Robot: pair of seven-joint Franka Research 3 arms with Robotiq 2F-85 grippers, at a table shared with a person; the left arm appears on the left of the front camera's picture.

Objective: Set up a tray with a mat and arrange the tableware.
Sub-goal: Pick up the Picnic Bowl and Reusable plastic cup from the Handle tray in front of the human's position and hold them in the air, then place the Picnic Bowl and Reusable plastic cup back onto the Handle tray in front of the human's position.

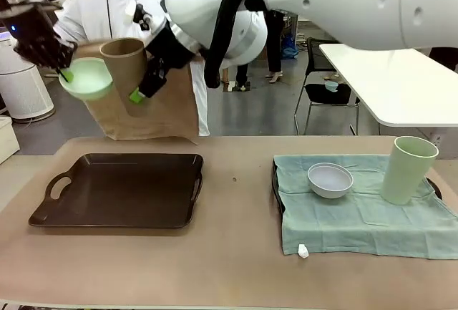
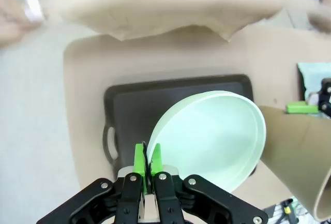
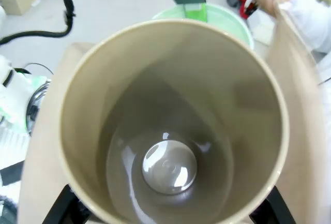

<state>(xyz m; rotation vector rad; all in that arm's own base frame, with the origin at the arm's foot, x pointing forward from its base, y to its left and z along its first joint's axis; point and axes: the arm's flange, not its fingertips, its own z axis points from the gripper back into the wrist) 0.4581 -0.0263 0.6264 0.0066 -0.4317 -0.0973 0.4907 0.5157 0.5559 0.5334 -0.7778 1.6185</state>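
Observation:
High over the table's left side, my left gripper (image 1: 66, 75) is shut on the rim of the mint green bowl (image 1: 87, 79); its green pads (image 2: 139, 158) pinch the rim of that bowl (image 2: 207, 136) above the dark tray (image 2: 129, 105). My right gripper (image 1: 127, 88) reaches across and is shut on the tan-brown cup (image 1: 123, 59), held in the air beside the bowl. The right wrist view looks straight down into this cup (image 3: 170, 131). Behind both, a person holds up a tan mat (image 1: 164, 113). The whitish bowl (image 1: 330, 180) and pale green cup (image 1: 408, 169) stand at the right.
The dark tray (image 1: 122, 206) lies on the brown table at the left. A green cloth (image 1: 358, 217) covers a second tray at the right, under the bowl and cup. A small white piece (image 1: 303, 251) lies at the cloth's front edge. A white table (image 1: 401, 81) stands behind.

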